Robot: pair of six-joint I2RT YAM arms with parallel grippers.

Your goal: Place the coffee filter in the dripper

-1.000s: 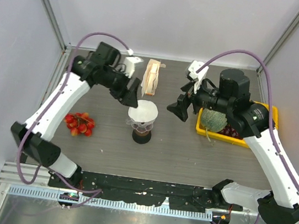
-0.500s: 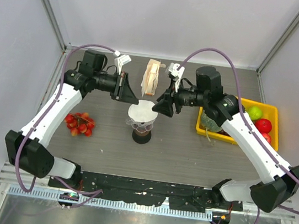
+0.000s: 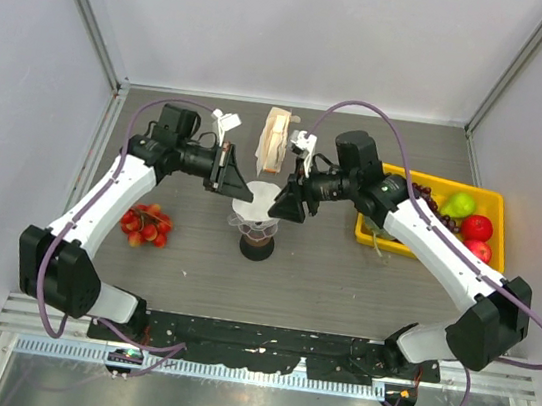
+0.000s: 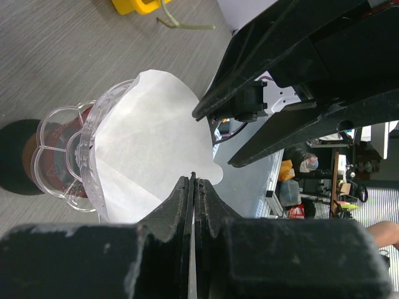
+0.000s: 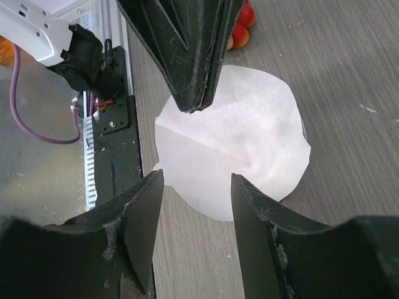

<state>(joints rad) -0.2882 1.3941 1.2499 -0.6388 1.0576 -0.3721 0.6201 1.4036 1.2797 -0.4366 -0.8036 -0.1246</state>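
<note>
Hidden: dripper (image 4: 68, 171) mostly covered by paper; only its scalloped rim and ribs show on one side. In rt wrist view it's fully under the sheet.
Unclear: whether L tips nip the paper edge, can't tell.
Filter: coffee filter (image 3: 261, 200) sits opened as a cone inside dripper, rim well above it, one crease down the side.
Stack: dripper atop dark round cup (image 3: 257, 248).
L gripper (image 4: 193, 180): fingers pressed together at filter rim.
R gripper (image 5: 196, 180): fingers apart, at opposite rim.
Materials: thin matte white paper; clear ribbed plastic; scuffed black fingers.
</note>
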